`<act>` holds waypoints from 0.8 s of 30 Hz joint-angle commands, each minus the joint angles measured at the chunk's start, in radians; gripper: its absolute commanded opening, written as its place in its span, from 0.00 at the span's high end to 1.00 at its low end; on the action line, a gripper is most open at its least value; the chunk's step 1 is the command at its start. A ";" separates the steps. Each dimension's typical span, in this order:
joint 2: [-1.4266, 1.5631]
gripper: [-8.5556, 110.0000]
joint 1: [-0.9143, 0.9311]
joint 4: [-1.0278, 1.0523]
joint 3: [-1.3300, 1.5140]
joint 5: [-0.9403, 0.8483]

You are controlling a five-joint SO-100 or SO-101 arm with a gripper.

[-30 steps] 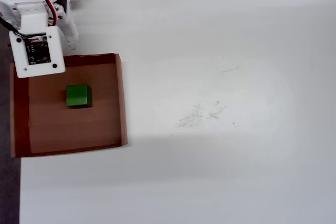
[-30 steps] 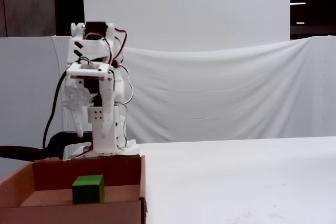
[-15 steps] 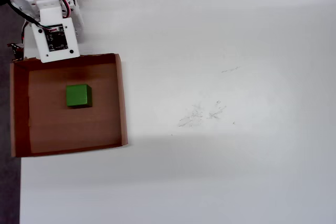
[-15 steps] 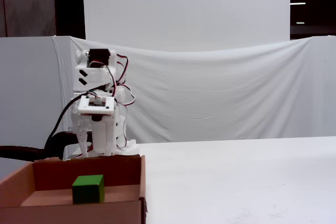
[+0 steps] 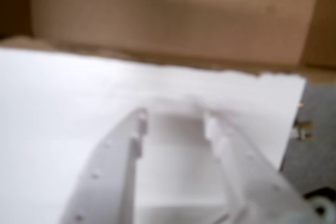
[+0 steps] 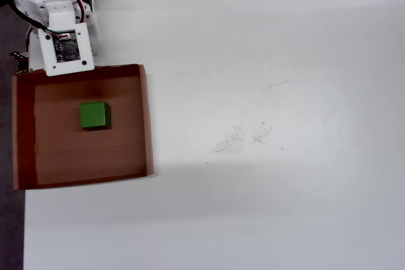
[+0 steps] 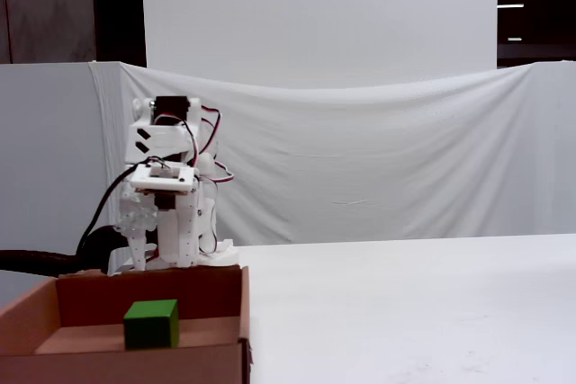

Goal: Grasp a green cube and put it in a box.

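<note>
You have a white table [image 6: 266,49] with faint scuff marks [image 6: 243,136] near its middle in the overhead view. Behind it in the fixed view, a white cloth [image 7: 378,159] hangs before a large white panel.

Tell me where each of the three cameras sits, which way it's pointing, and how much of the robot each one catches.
Wrist view: rides on the arm, looking along the open hand toward the box.
Overhead view: straight down on the table; the arm shows top left.
Fixed view: low at table level, facing the arm behind the box.
Overhead and fixed views both show the green cube inside the box.
</note>
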 commanded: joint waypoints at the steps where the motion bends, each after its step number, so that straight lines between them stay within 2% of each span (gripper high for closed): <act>1: 0.006 0.82 -0.002 0.006 0.002 -0.023; 12: 0.006 0.76 -0.023 0.012 0.003 0.002; 24: 0.006 0.75 -0.023 0.012 0.003 0.006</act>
